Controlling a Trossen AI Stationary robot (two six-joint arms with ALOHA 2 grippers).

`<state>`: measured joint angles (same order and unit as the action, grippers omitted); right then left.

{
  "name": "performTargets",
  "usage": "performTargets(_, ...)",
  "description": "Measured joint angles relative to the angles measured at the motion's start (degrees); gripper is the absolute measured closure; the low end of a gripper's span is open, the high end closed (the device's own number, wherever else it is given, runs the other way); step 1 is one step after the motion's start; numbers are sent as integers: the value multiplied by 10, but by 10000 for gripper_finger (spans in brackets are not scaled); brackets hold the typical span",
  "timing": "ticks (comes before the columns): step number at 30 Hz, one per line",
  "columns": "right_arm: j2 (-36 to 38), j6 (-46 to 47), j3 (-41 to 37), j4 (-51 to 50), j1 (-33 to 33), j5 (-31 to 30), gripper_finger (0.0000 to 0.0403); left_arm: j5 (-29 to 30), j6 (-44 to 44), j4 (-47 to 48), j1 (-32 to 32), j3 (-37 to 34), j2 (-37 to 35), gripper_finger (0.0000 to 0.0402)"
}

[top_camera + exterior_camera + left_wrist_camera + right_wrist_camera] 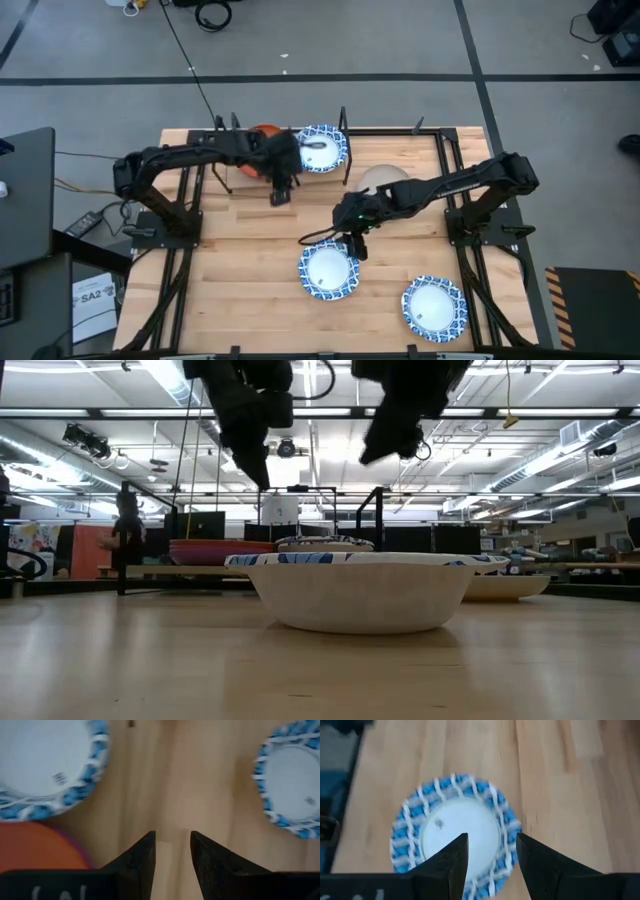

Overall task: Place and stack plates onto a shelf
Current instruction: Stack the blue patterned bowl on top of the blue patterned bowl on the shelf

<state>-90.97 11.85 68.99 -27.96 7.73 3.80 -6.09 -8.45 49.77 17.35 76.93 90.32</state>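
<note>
You have 1 blue-rimmed plate [362, 592] sitting on the table [150, 660] right in front of the camera. Behind it to its left stands the shelf [215, 570], carrying an orange plate [208, 550]. 2 grippers hang above the near plate.

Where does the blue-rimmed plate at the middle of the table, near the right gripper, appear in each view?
High view: the middle plate lies at the table's centre front.
Low view: foreground, centre.
Left wrist view: at the right edge.
Right wrist view: centre, beyond the fingers.
Landmark: the right gripper, open beside the plate; the left wrist view does not show it.
</note>
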Motion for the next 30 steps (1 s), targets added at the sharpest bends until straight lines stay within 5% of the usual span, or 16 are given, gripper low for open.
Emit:
performTargets(23,-143,-14,0,28,-29,-28,231,153,199,133,-281,0,-141,274)
performTargets(30,-153,-15,0,43,-36,-20,231,252,263,134,-382,-19,-160,274)
